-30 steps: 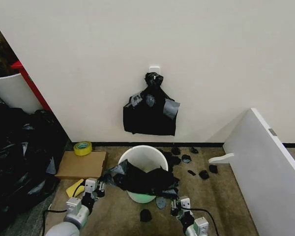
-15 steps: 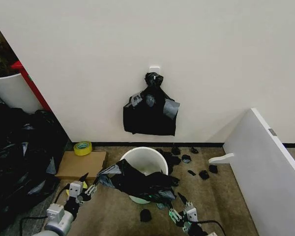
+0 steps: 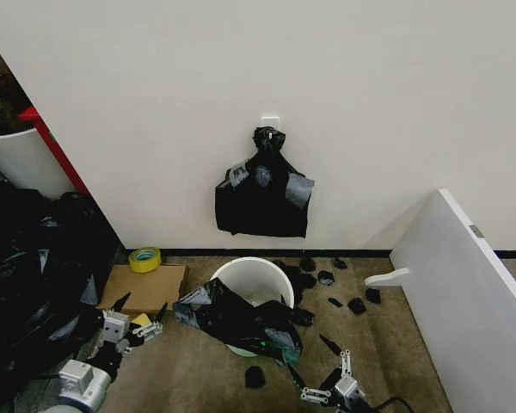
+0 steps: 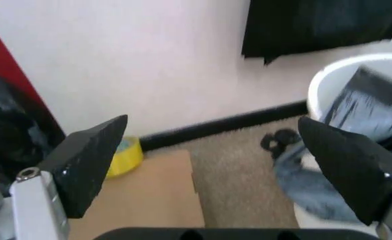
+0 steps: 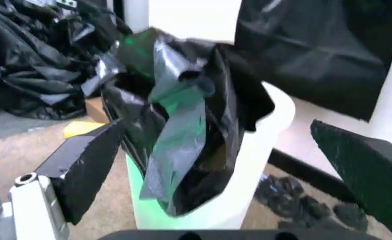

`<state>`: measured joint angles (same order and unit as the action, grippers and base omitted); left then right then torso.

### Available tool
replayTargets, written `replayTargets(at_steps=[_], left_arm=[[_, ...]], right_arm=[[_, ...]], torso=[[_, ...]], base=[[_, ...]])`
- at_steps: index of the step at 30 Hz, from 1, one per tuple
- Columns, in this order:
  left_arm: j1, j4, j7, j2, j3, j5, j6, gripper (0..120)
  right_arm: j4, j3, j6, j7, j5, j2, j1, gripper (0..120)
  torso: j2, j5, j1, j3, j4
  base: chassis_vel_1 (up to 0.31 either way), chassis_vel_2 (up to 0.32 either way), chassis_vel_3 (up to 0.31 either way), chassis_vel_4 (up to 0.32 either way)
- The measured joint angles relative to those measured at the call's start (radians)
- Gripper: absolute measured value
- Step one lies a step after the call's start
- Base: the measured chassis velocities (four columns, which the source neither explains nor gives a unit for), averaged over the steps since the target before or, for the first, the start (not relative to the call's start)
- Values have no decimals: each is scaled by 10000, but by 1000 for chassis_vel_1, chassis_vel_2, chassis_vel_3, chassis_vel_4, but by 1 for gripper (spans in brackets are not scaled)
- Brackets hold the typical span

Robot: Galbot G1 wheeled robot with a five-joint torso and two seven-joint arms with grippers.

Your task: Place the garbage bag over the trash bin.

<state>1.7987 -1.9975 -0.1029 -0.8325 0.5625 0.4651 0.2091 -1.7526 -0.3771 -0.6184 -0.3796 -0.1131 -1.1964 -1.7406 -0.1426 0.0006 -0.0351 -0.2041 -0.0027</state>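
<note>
The left tool (image 3: pixel 136 315) hung low over the carpet with its fingers spread wide apart, gripping nothing, clear of the garbage bag (image 3: pixel 241 320) to its right. That bag lay crumpled over the near rim of the trash bin (image 3: pixel 251 277), sagging down its front. Further right, the right tool (image 3: pixel 318 368) stood equally wide open and empty, just short of the bag.

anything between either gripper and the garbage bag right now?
Nothing visible. Left gripper and right gripper are open, flanking the garbage bag draped over the trash bin's near rim, with bare carpet between.
</note>
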Motion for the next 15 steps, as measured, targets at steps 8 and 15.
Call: replayTargets(at_steps=[8, 15], left_arm=[[98, -108, 401, -147, 344, -289, 1072, 100], [-35, -209, 481, -1068, 508, -1569, 2032, 100]], right_arm=[[-450, -495, -402, -983, -585, 2, -11, 100], [-2156, -987, 1494, 210, -1614, 631, -184, 100]], torso=[[0, 0, 0, 0, -1], [0, -1, 0, 0, 3]], base=[[0, 0, 0, 0], [0, 0, 0, 0]])
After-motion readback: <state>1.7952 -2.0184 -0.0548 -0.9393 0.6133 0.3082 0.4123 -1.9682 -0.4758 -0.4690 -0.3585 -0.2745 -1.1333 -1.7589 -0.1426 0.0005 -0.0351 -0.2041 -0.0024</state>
